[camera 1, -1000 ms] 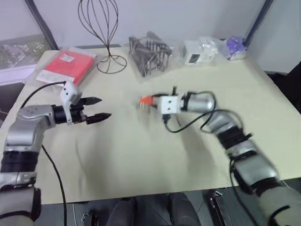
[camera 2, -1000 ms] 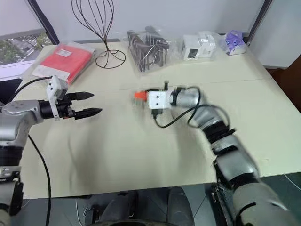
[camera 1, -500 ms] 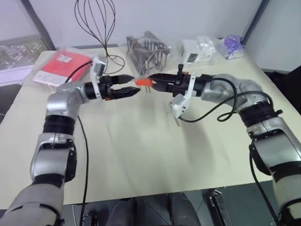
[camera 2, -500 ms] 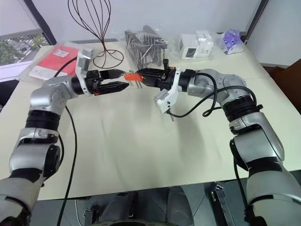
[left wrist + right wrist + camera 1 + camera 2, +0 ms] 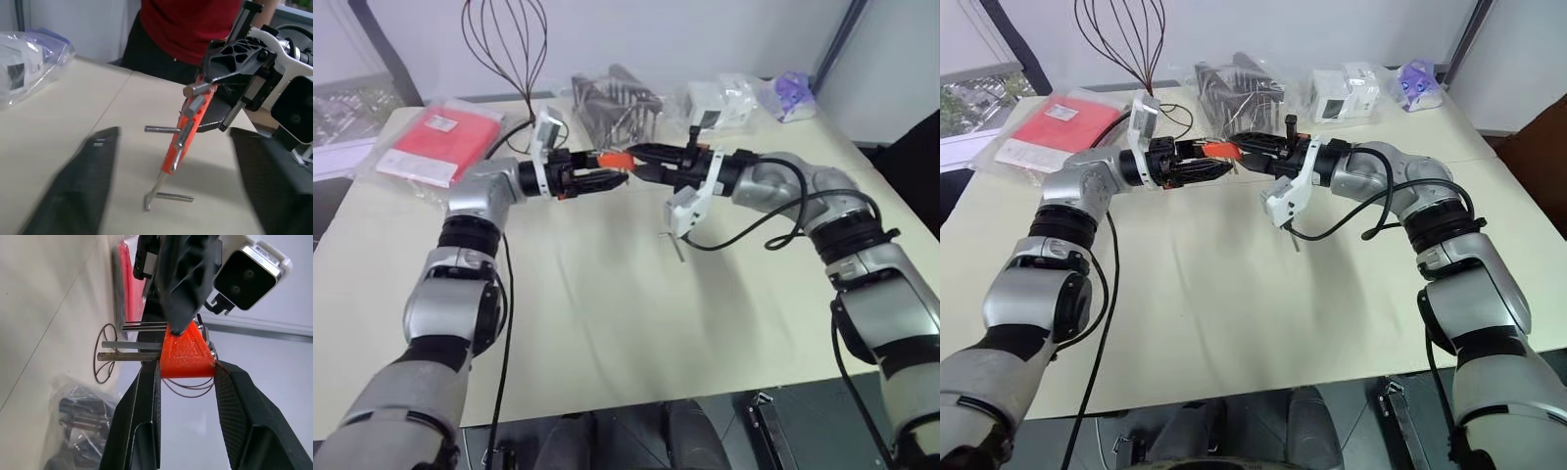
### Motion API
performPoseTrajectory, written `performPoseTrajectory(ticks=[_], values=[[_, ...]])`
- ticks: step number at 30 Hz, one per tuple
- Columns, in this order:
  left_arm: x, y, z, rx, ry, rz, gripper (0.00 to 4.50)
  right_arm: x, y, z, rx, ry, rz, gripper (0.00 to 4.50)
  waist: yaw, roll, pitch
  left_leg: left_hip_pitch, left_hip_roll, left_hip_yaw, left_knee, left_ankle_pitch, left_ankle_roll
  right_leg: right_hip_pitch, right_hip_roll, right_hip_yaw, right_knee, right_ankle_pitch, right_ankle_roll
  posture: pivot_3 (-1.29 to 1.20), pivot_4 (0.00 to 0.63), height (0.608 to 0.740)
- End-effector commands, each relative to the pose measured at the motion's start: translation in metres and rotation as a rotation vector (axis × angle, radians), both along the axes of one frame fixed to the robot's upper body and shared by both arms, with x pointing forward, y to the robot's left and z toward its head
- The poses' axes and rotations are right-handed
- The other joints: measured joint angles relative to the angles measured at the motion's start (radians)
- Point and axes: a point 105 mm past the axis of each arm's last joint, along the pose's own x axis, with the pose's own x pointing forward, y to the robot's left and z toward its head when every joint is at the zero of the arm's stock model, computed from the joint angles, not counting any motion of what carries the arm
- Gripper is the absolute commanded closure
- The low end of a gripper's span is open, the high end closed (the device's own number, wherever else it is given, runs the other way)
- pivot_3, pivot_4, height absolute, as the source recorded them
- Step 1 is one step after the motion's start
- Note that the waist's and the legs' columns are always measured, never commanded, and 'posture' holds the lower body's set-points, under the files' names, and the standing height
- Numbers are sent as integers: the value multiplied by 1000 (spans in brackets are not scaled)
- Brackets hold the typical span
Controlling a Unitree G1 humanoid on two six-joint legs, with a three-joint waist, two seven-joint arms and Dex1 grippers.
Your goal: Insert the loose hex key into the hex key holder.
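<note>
**Holding the holder aloft, key down on the table**

Head view first. The right gripper (image 5: 634,159) is clamped on the small orange-red plastic hex key holder (image 5: 614,158), raised level above the cream table (image 5: 607,333). The left gripper (image 5: 612,179) faces it from the other side, tips right at the block.

The thin silvery-grey L-shaped loose hex key (image 5: 677,247), as I read it, lies flat on the table just under the right wrist. Its long arm runs roughly toward and away from the robot. It's down and robot's-right of both grippers, and the right arm is nearer but its hand is full.

Well behind it stand a black wire stand (image 5: 504,39), a flat red packet in clear plastic (image 5: 435,142) and a bagged dark metal rack (image 5: 617,98). None of these blocks the way. The right wrist hanging over the key is the real obstruction.

Left wrist view. The fingers (image 5: 83,181) stand apart and hold nothing, with the holder ahead in the gap. An L-shaped rod shows below its lower end, which I take to be the key on the table. A person in a red top (image 5: 190,24) stands beyond.

Right wrist view. Both pads squeeze the orange block, with silvery keys sticking out sideways. A left finger meets the block's tip; touching or just in front, I can't say.
</note>
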Motion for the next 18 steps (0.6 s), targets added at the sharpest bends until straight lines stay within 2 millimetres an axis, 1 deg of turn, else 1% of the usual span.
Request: performPoseTrajectory(ticks=[1, 3, 4, 5, 10, 11, 12, 14, 18], values=[[0, 0, 20, -36, -62, -4, 2783, -4, 1, 21, 72, -33, 20, 3540, -1, 0, 0, 0, 0, 0, 0, 0, 0, 0, 0, 0, 0, 0, 0, 0, 150, 740], [1, -1, 20, -40, -62, -4, 3924, -5, 2, 19, 71, -25, 20, 3540, -2, 0, 0, 0, 0, 0, 0, 0, 0, 0, 0, 0, 0, 0, 0, 0, 150, 740], [1, -1, 21, -44, -63, -6, 4396, -5, 2, 18, 70, -21, 21, 3540, -2, 0, 0, 0, 0, 0, 0, 0, 0, 0, 0, 0, 0, 0, 0, 0, 150, 740], [1, -1, 21, -46, -64, -6, 4461, -5, 3, 17, 70, -16, 22, 3540, -1, 0, 0, 0, 0, 0, 0, 0, 0, 0, 0, 0, 0, 0, 0, 0, 150, 740], [1, -2, 20, -48, -58, -7, 4461, -7, 5, 13, 71, 2, 28, 3540, -1, 0, 0, 0, 0, 0, 0, 0, 0, 0, 0, 0, 0, 0, 0, 0, 150, 740], [1, -2, 20, -51, -58, -2, 3698, -7, 5, 13, 71, 5, 28, 3540, -2, 0, 0, 0, 0, 0, 0, 0, 0, 0, 0, 0, 0, 0, 0, 0, 150, 740], [1, -2, 20, -50, -59, -2, 3336, -7, 5, 12, 71, 8, 27, 3540, -2, 0, 0, 0, 0, 0, 0, 0, 0, 0, 0, 0, 0, 0, 0, 0, 150, 740], [2, -2, 20, -46, -64, 4, 2406, -7, 5, 10, 70, 12, 26, 3540, -2, 0, 0, 0, 0, 0, 0, 0, 0, 0, 0, 0, 0, 0, 0, 0, 150, 740], [2, -3, 21, -56, -67, 6, 2406, -8, 4, 8, 69, 18, 25, 3540, -1, 0, 0, 0, 0, 0, 0, 0, 0, 0, 0, 0, 0, 0, 0, 0, 150, 740]])
